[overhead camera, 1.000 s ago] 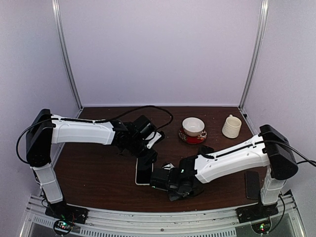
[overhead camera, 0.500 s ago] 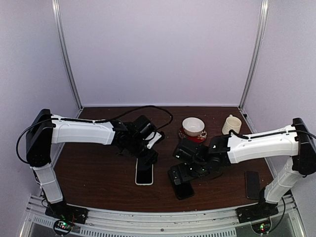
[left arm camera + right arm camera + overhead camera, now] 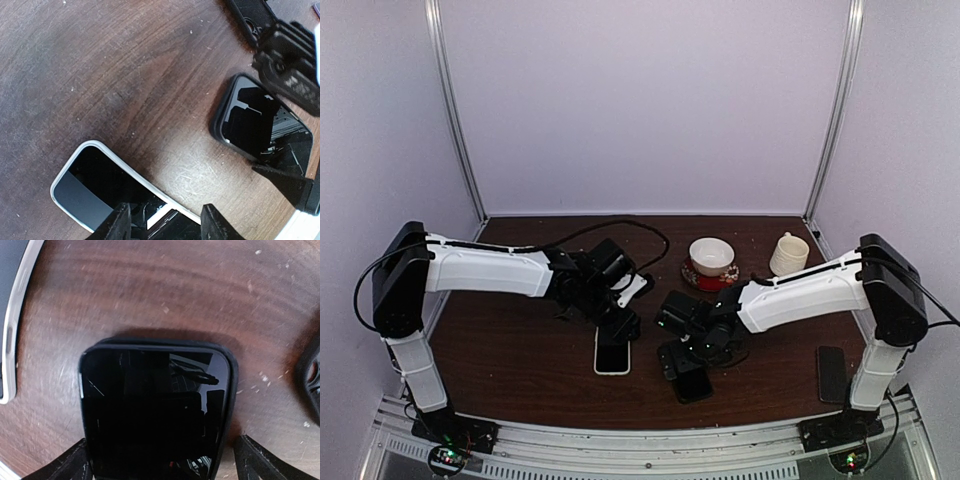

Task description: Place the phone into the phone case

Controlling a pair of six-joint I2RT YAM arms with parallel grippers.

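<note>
Since a second ago my right arm has shifted a little over the black phone. My right gripper has gone from closed to wide open.

The brown table holds it all. My left arm reaches in from the left and has hardly moved. The white-edged phone lies flat, face up, near the middle of the table. The black phone lies flat just to its right, apart from it, with a black phone case rim all round its edge. Another dark phone lies well apart, by my right arm's base. A bowl on a red saucer and a cup stand at the back.

My left gripper is half open above the far end of the white-edged phone. My right fingers stand wide, one at each side of the black phone.
</note>
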